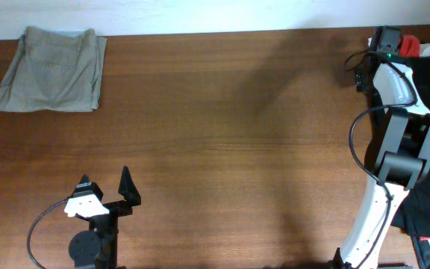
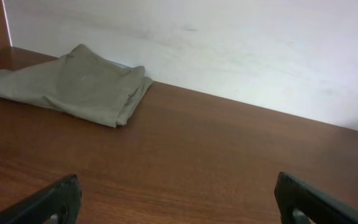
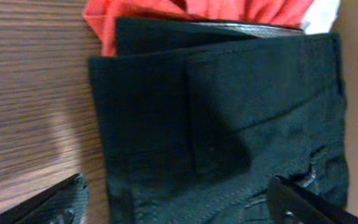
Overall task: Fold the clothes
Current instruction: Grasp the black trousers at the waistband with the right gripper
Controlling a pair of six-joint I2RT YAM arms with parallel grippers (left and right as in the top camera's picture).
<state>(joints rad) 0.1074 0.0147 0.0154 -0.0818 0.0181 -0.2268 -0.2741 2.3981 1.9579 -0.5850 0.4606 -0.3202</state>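
Overhead: a folded khaki cotton garment [image 1: 51,69] lies at the far left corner of the brown wooden tabletop [image 1: 222,127]. It is well apart from the left fingers [image 1: 128,187], which are spread and empty at the tabletop's near edge.

Left wrist: the garment lies far ahead, left of the fingers.

Right wrist: the right fingers [image 3: 58,200] are parted and grasp nothing. A black denim garment [image 3: 229,124] at the tabletop's right edge shows between them, overlapping a red cloth [image 3: 185,9].

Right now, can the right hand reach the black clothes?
Probably yes. The right hand is open just above the black clothes, and nothing sits between them.
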